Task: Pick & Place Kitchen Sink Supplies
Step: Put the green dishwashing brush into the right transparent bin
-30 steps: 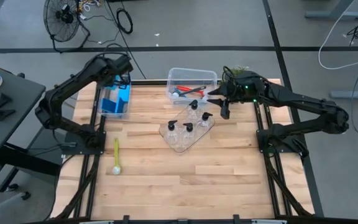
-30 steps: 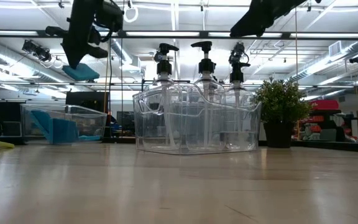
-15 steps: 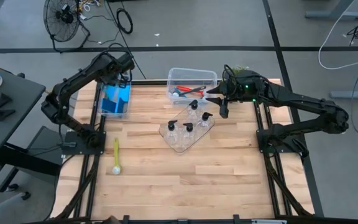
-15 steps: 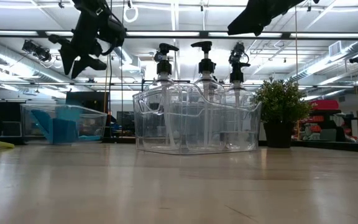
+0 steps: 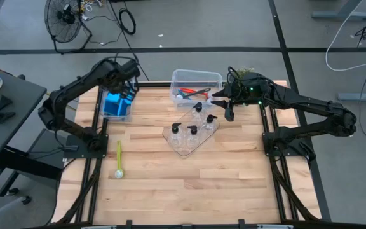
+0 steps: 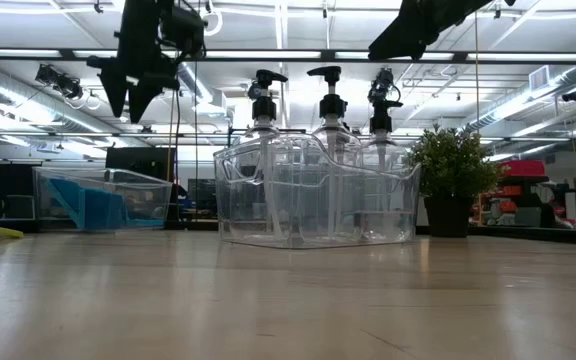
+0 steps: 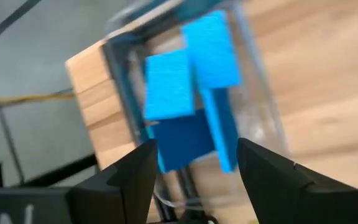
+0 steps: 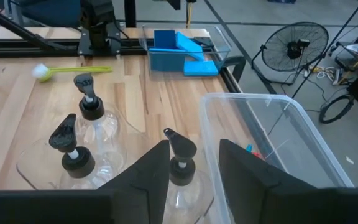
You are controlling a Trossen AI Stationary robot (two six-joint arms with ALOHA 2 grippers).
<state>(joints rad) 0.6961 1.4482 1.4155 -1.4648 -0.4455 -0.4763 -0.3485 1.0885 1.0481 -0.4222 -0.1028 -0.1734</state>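
Four pump bottles (image 5: pixel 192 127) stand together in the clear tray (image 5: pixel 184 145) at mid-bench in the high view, with brushes (image 5: pixel 189 93) lying in the open bin (image 5: pixel 218 77) behind them and one yellow-green brush (image 5: pixel 119 159) alone on the wood near the left edge. The left pincer (image 5: pixel 130 87) hangs over the sponge bin (image 5: pixel 117 116) at the back left; the right pincer (image 5: pixel 227 107) hovers just beside the tray's far end.

At bench height, the left pincer (image 6: pixel 128 92) is well above the sponge bin (image 6: pixel 43 190), fingers apart and holding nothing. The bottles (image 6: pixel 328 120) rise above the tray wall (image 6: pixel 308 200), and the potted plant (image 6: pixel 452 178) stands to one side. The right pincer is cut off at the frame's top.

Past the left wrist's spread fingers (image 7: pixel 126 180), light- and dark-blue sponges (image 7: pixel 191 106) lie tumbled inside their bin, none gripped.

From the right wrist, the released fingers (image 8: pixel 145 180) frame the nearest bottle (image 8: pixel 179 165), with the yellow-green brush (image 8: pixel 73 71) far across the bench.

Judging by looks, the sponges are light and soft and will squash under a squeeze, so a hold across the short sides suits. The bottles seem rigid, slick and top-heavy; the neck under the pump is the safest grip. The stray brush is thin and flat on the wood, best taken mid-handle.
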